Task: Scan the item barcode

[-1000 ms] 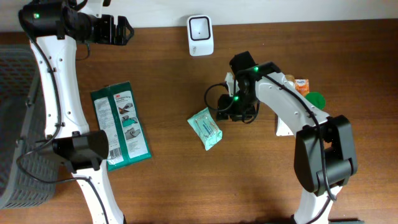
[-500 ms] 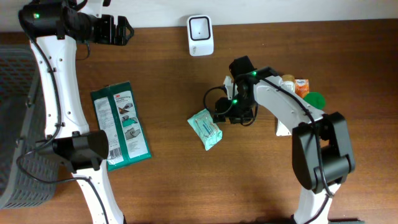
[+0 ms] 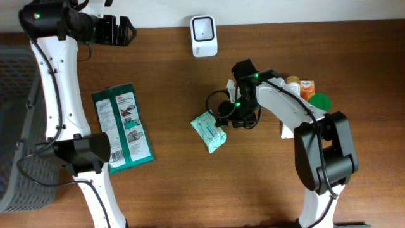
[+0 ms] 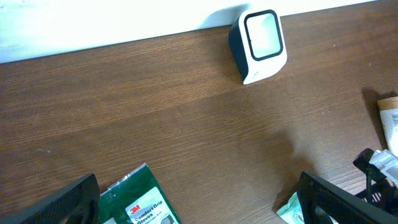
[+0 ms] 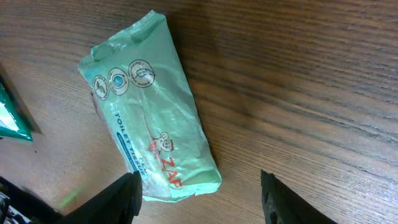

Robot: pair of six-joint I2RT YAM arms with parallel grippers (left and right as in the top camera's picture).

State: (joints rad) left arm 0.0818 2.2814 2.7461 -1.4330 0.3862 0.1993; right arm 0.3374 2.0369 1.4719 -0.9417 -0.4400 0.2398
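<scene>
A pale green toilet-tissue pack point(image 3: 209, 131) lies flat on the wooden table near its middle. My right gripper point(image 3: 224, 119) hovers at the pack's right end. In the right wrist view the pack point(image 5: 152, 124) runs up and to the left, and my right gripper point(image 5: 199, 202) is open, its lower end lying close to the left finger point(image 5: 109, 202) and nothing gripped. The white barcode scanner point(image 3: 204, 36) stands at the table's back edge. My left gripper point(image 3: 128, 30) is open and empty at the back left; its wrist view shows the scanner point(image 4: 260, 43).
A green 3M gloves pack point(image 3: 121, 126) lies on the left, also in the left wrist view point(image 4: 140, 202). Small bottles and a green lid point(image 3: 319, 101) cluster at the right, by the right arm. A grey basket point(image 3: 12, 126) stands off the left edge.
My right gripper has come down slightly, and its jaws have widened slightly. The left arm has not moved.
</scene>
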